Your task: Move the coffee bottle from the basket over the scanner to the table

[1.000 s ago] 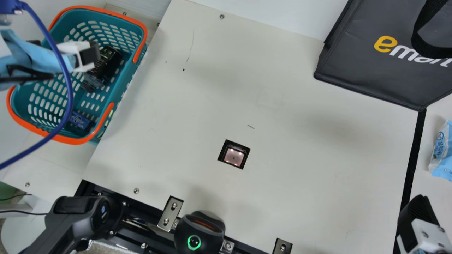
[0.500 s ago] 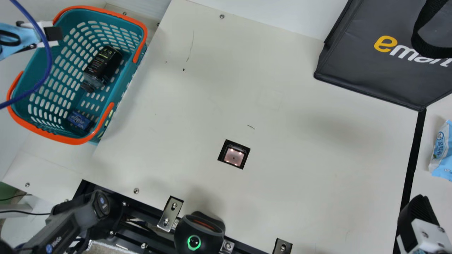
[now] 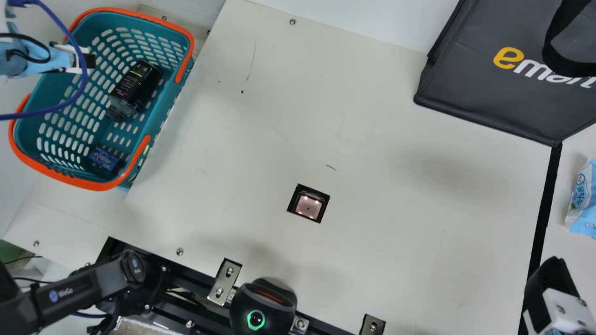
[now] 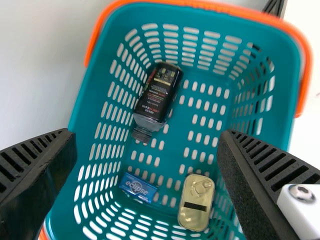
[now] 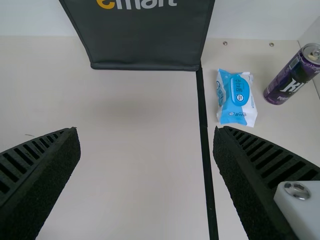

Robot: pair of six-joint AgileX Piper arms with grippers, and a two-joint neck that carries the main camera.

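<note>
1. One coffee bottle (image 3: 135,88) lies on its side in the teal basket (image 3: 153,135), at the scanner's (image 3: 308,205) 10 o'clock in the main view; its cap points toward 7 o'clock.
2. Picking up seems the step in hand: the bottle is ungrasped, with scanning and setting on the table (image 3: 372,251) to follow.
3. Next, the left gripper (image 4: 147,139) probably needs to centre over the bottle, turn to straddle its body, descend and close.
4. That gripper's fingers are spread wide, holding nothing. Its camera looks down into the basket; in the main view its arm enters from 9 o'clock.
5. The right gripper (image 5: 146,132), also wide open and empty, is at the scanner's 4 o'clock.
</note>
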